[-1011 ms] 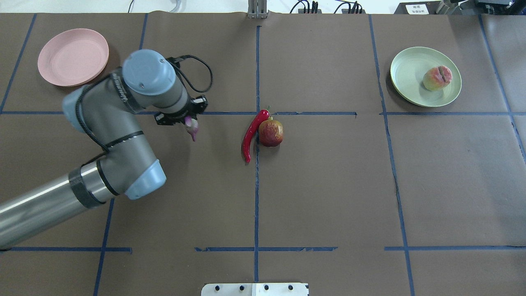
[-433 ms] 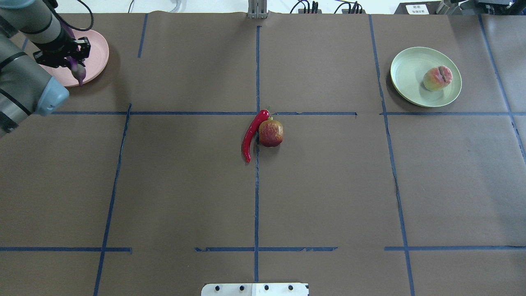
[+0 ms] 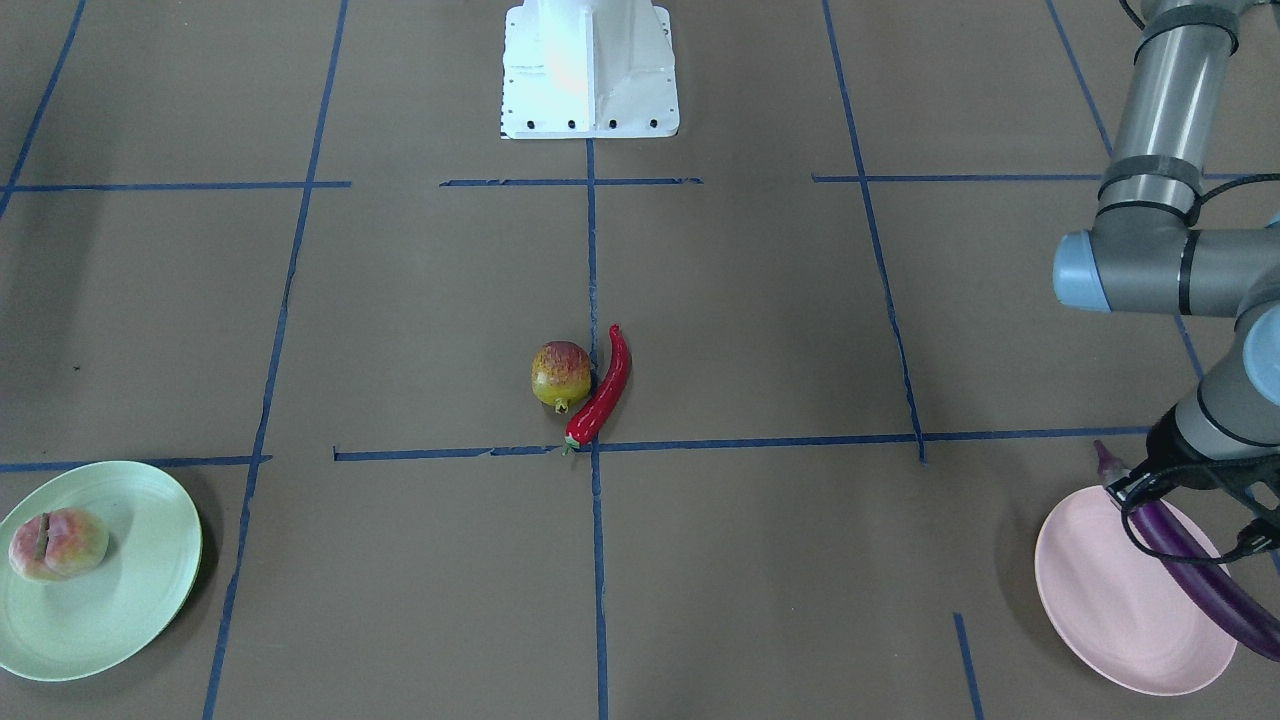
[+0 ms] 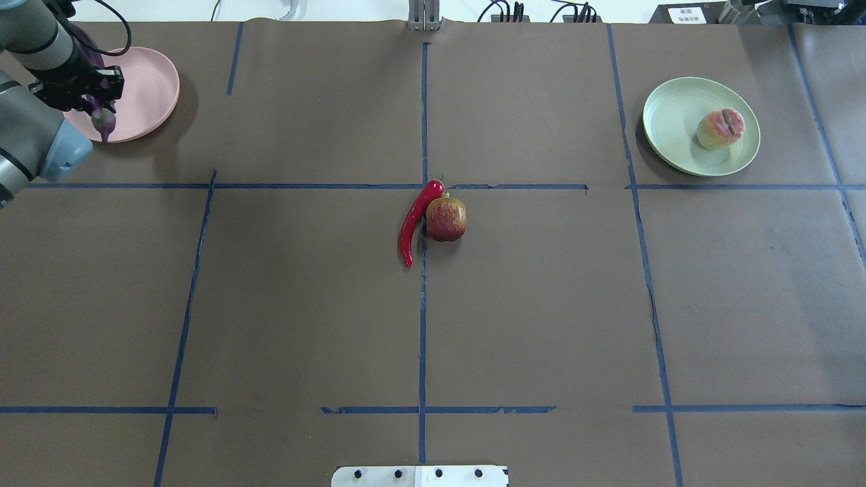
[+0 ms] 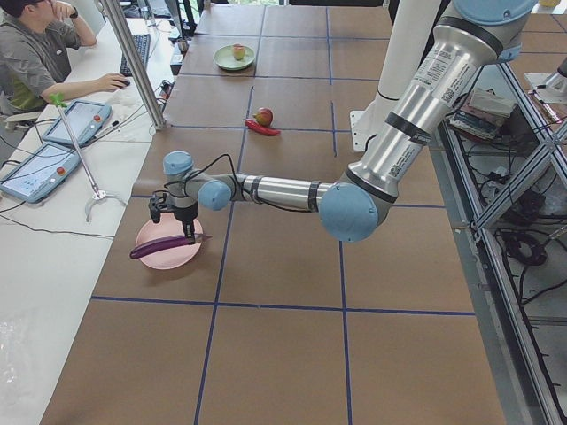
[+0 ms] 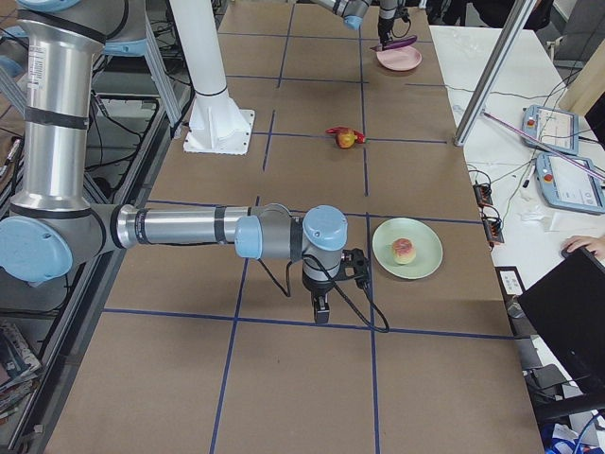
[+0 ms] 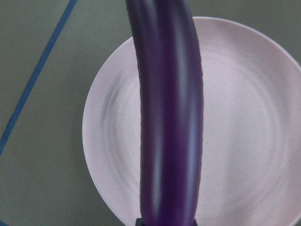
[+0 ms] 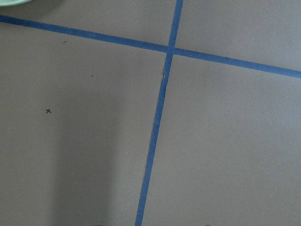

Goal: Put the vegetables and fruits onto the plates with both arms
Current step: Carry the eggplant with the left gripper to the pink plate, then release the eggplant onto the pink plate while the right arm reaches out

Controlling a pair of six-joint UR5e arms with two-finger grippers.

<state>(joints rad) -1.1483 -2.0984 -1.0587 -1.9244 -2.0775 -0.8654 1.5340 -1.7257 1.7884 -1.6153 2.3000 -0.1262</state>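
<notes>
L gripper is clamped on the eggplant, w/ the hold close to the stem cap, so most of the long body sticks out to one side. It hangs over the pink plate; in the front view the far tip runs out past the rim, and I judge it's not touching the plate yet. The skin is glossy, so prob slippery. It looks stiff and light, no sag showing along the length. But w/ the hold so far off-centre it could pivot in the jaws or roll once let go. I'd lower it flat and centre it over the plate before releasing. R gripper is well above bare table near the green plate. Its wrist cam shows mostly tape lines, and it's open. The peach already sits on the green plate. The pomegranate and chili lie mid-table, touching or v. nearly. The pomegranate is round and hard-looking and will roll, so I'd take it across the widest part, away from the crown nub. The chili is slim, curved and shiny, so I'd pinch it mid-body across the width. I'd move one w/o nudging the other.
</notes>
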